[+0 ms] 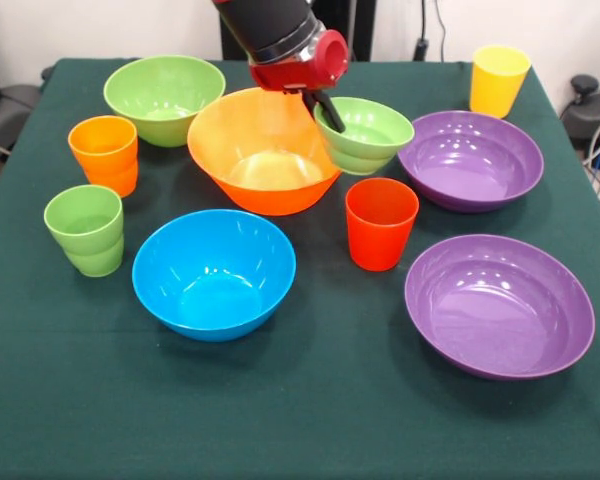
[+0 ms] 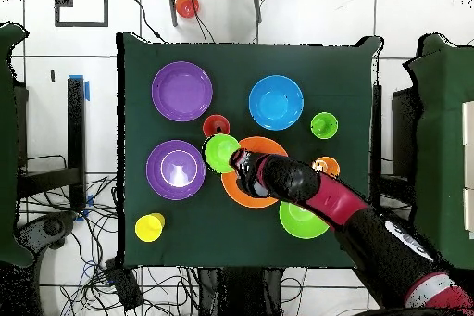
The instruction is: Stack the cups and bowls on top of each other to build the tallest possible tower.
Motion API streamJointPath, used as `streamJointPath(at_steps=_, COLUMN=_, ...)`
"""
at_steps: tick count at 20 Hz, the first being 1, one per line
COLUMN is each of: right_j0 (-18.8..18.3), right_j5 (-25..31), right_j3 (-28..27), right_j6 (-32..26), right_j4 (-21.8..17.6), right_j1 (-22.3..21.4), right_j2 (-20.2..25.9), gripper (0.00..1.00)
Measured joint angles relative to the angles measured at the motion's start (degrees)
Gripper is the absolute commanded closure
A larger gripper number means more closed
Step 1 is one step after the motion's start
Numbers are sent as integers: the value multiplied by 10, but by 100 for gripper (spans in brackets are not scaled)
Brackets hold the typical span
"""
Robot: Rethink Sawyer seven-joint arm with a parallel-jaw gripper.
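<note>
- Gripper (image 1: 327, 110): clamped on the far left rim of the small green bowl (image 1: 368, 133), one finger inside, one outside; a rim pinch suits a thin-walled bowl too wide to span.
- Small green bowl: appears lifted and slightly tilted, just beside the orange bowl (image 1: 265, 148), rim overlapping its edge in the overhead view; it clears the table (image 1: 310, 400).
- Orange bowl: largest, mid-table, upright and empty; likely the base, since the widest bowl outermost gives a stable nest.
- Tower: not begun; no piece sits in another.
- Blue bowl (image 1: 214, 272): near side, apart, upright, empty.
- Medium green bowl (image 1: 164, 97): far side, close behind the orange bowl.
- Purple bowls: one (image 1: 470, 158) just beside the small green bowl, one (image 1: 499, 303) nearer the camera; both shallow, empty.
- Cups: orange (image 1: 104, 153) and green (image 1: 84, 229) at one side, red (image 1: 381, 223) between the blue bowl and the nearer purple bowl, yellow (image 1: 498, 80) at a far corner; all upright, none stacked.
- Judgement: step in hand is carrying the small bowl toward the orange one; the tilt risks a slip from the pinch.
</note>
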Motion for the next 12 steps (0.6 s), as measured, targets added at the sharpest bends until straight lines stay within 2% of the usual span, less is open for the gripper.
streamJointPath(at_steps=5, right_j0=0, right_j5=-3, right_j3=-2, right_j6=0, right_j4=-7, right_j1=8, right_j2=0, gripper=100)
streamJointPath(at_steps=12, right_j0=0, right_j5=-9, right_j3=-10, right_j6=0, right_j4=-7, right_j1=52, right_j2=3, gripper=100)
